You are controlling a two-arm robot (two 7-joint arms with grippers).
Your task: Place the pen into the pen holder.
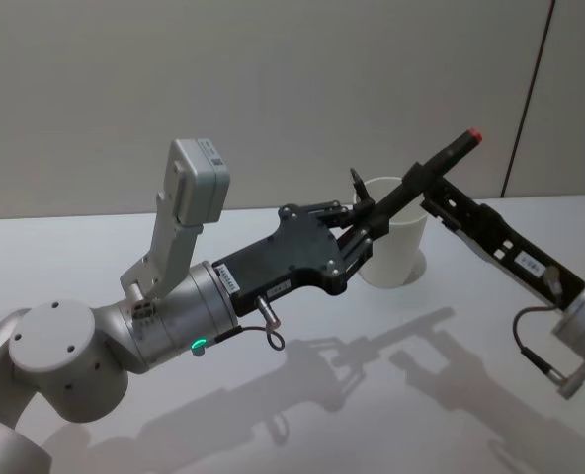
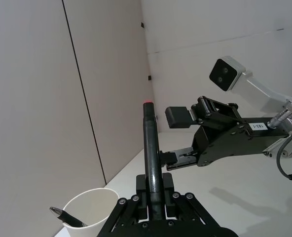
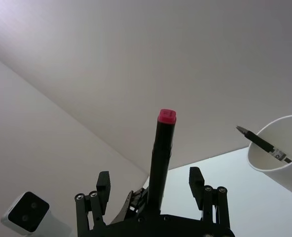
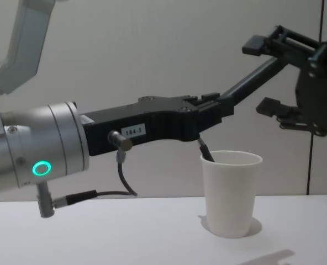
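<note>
pen (image 1: 423, 176) is clamped tight in the left claw (image 1: 367, 235), slanting up to the right with its red cap high. right claw (image 3: 150, 177) gapes wide either side of the upper end, not touching it. paper cup (image 1: 393, 252) stands on the worktop (image 1: 372, 395) right below the left claw, so that arm's nearer. i'd guess the pen needs tipping upright first.

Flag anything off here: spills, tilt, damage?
Nothing spilled or damaged. The pen holder stands upright, a second pen leaning on its rim. The red-tipped pen sits tilted in mid-air, gripped by the left pincer, its upper part between the open fingers of the right pincer.
</note>
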